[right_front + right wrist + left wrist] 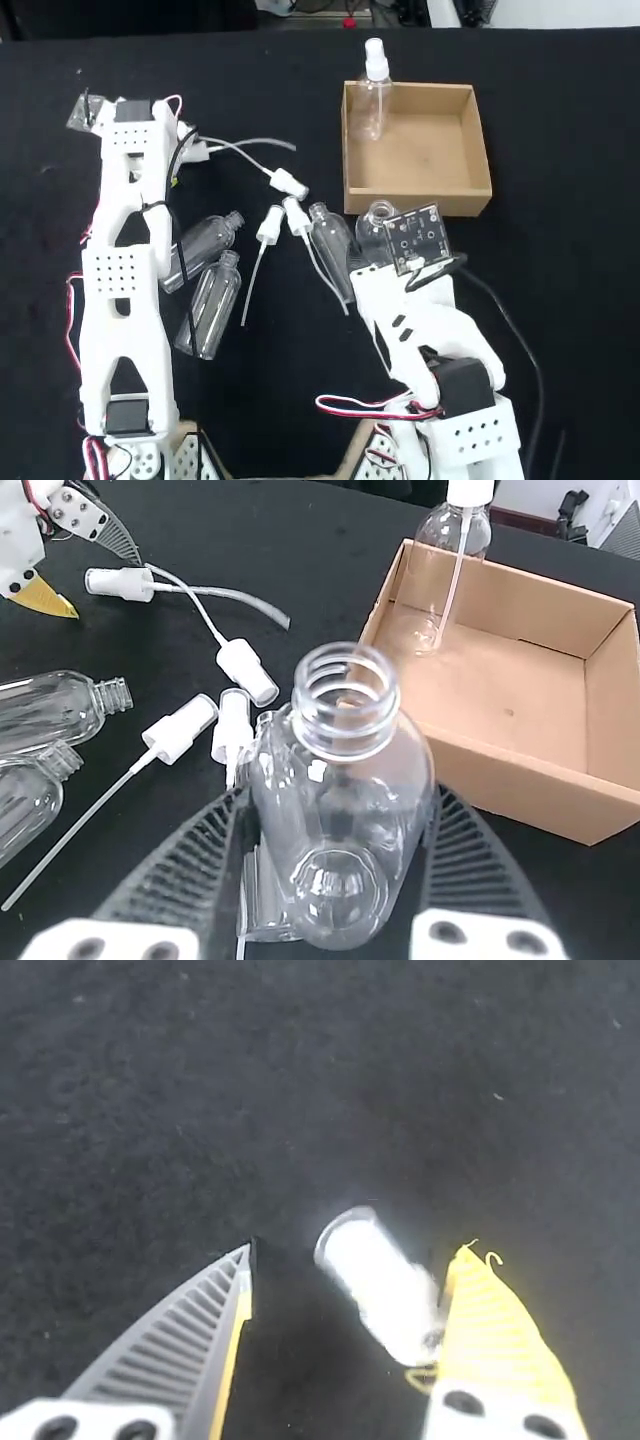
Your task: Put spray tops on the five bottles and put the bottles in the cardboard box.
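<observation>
My right gripper (340, 798) is shut on a clear bottle (345, 695) with an open neck, held upright just in front of the cardboard box (470, 190). A bottle with a spray top (373, 88) stands in the box's far left corner. My left gripper (355, 1252) is open low over the table, with a white spray top (378, 1290) lying between its fingers against the yellow one. That spray top's tube (260, 146) trails right. Two bare bottles (205, 245) (210, 305) lie beside the left arm, and a third bottle (332, 240) lies by the right gripper (375, 238).
Three loose spray tops (288, 183) (270, 225) (297, 216) lie in the middle between the arms, two of their thin tubes running toward the near edge and the farthest top's running back and left. The left arm (125, 280) stretches along the left side. The table is a black cloth.
</observation>
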Available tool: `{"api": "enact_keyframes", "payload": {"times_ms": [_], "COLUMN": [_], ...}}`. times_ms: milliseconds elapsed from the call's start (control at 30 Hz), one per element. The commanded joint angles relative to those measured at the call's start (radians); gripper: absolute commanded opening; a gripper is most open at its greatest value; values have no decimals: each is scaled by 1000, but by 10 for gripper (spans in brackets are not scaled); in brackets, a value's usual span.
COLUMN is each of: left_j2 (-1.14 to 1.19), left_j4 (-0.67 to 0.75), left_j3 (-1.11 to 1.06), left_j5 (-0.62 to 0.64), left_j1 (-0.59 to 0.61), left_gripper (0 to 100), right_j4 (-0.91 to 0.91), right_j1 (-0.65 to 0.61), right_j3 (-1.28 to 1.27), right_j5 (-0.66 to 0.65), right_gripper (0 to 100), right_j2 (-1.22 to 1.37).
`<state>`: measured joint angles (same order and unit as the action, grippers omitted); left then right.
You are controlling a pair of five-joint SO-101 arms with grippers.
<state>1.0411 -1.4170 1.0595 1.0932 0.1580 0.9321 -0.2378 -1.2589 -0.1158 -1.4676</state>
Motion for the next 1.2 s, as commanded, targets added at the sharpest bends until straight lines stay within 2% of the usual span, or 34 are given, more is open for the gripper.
{"api": "enact_keyframes", "payload": {"times_ms": [0,100,267,467,567,633,700,800,867,933,1167], "left_j2": [6,9,5,3,3,3,3,14,17,37,127], "left_j4": [14,15,15,11,-43,-103,-169,-276,-341,-342,-341], "left_j3": [12,12,12,19,110,209,335,522,598,584,475], "left_j5": [37,37,37,35,29,-32,-164,-379,-465,-457,-261], "left_j1": [-13,-10,-8,10,42,61,65,47,24,4,-90], "left_gripper": [292,257,119,106,106,107,121,217,293,320,300], "right_j4": [-31,-31,-31,-26,-26,-26,-26,-26,-26,-26,-25], "right_j1": [-5,-5,-5,-5,-5,-5,-5,-5,-5,-5,-5], "right_j3": [5,5,7,7,7,7,7,8,10,10,7], "right_j5": [-2,-2,-2,-2,-2,-2,-2,-2,-2,-2,-2], "right_gripper": [176,176,176,176,176,176,176,176,176,176,176], "right_j2": [-2,-2,-2,-2,-2,-2,-2,-2,-2,-2,-2]}}
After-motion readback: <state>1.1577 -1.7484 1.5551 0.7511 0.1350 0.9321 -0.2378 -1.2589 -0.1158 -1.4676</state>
